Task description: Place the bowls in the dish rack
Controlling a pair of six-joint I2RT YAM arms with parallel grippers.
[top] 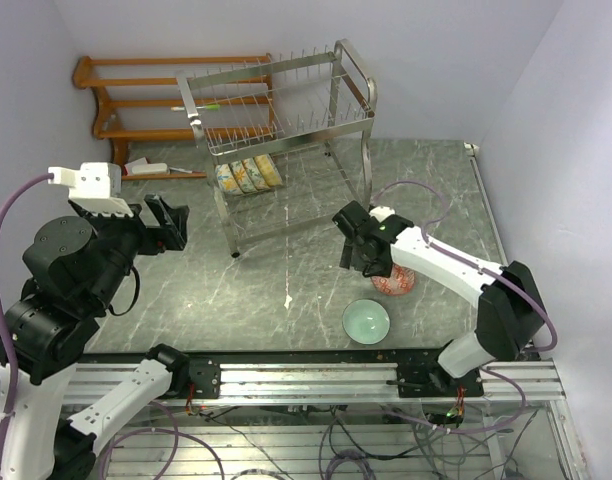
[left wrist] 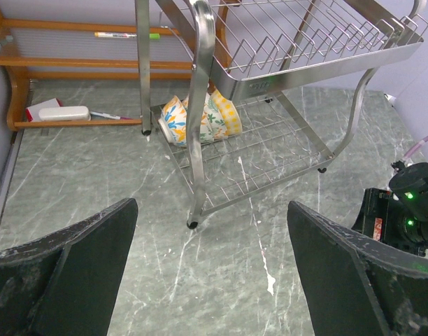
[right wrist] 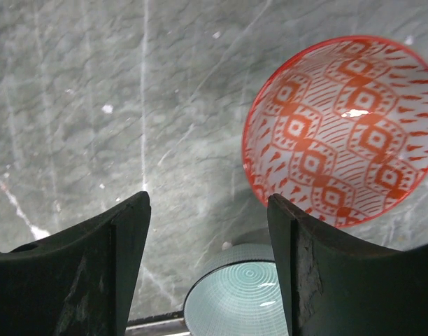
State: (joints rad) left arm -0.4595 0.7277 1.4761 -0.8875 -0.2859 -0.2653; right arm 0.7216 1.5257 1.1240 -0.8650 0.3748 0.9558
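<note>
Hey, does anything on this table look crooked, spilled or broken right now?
Nothing looks spilled or broken. The dish rack stands skewed, turned at an angle to the wooden shelf behind it. The red-patterned bowl and mint bowl sit upright on the table.

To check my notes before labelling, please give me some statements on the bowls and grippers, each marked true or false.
1. Floral bowls stand on edge in the rack's lower tier. True.
2. The red bowl and the mint bowl are on the table. True.
3. The rack's upper tier holds a bowl. False: no bowl is there.
4. The left gripper holds a bowl. False: it is open and empty.
5. The right gripper is shut on the red bowl. False: it is open, gripping nothing.
</note>
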